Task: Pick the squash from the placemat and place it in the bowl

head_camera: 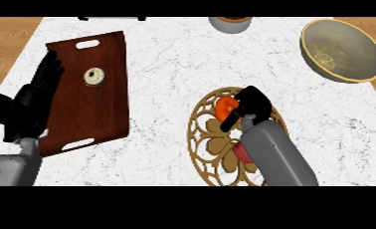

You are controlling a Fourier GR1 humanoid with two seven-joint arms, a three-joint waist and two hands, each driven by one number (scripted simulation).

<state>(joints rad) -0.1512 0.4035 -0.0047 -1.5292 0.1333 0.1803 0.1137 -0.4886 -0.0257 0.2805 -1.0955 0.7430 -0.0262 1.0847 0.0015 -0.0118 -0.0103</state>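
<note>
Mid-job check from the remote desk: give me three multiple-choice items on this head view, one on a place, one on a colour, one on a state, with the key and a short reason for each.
1. Where does the bowl stand?
A. at the counter's far right
B. on the wooden tray
C. on the placemat

2. What colour is the squash at the right hand?
A. green
B. orange
C. white

3. How is the left hand?
A. curled round the squash
B. pressed flat inside the bowl
C. open, fingers up, at the view's left edge

Key: 1 A, the bowl sits near the upper right corner, apart from the placemat and the wooden tray. 2 B, orange shows beside the black fingers over the placemat. 3 C, its fingers are straight and hold nothing, beside the tray.
</note>
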